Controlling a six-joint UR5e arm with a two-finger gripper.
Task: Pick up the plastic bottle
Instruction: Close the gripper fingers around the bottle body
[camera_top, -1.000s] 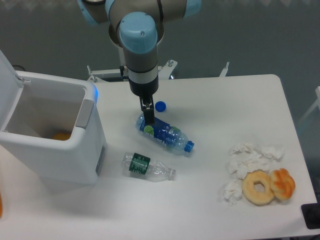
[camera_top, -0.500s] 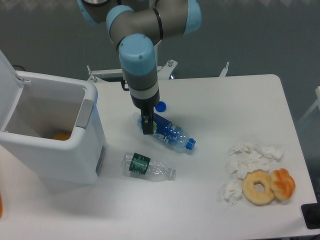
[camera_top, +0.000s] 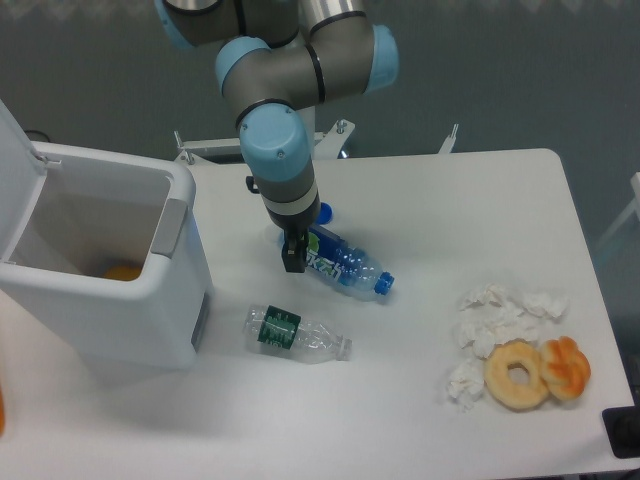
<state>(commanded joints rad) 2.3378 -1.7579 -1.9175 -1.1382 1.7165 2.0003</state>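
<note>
The plastic bottle, clear with a blue label and a blue cap, lies tilted at the middle of the table with its cap end pointing lower right. My gripper comes down from above onto the bottle's left, bottom end. The dark fingers hang open above that end and partly hide it. The bottle's cap end seems slightly raised off the table.
A second clear bottle with a dark green label lies just in front. A loose blue cap sits behind the gripper. An open white bin stands at the left. Crumpled tissues, a doughnut and a pastry lie at the right.
My gripper has shifted toward the bottle's bottom end and stayed open. The bottle has moved slightly, and the arm's wrist has swung lower.
</note>
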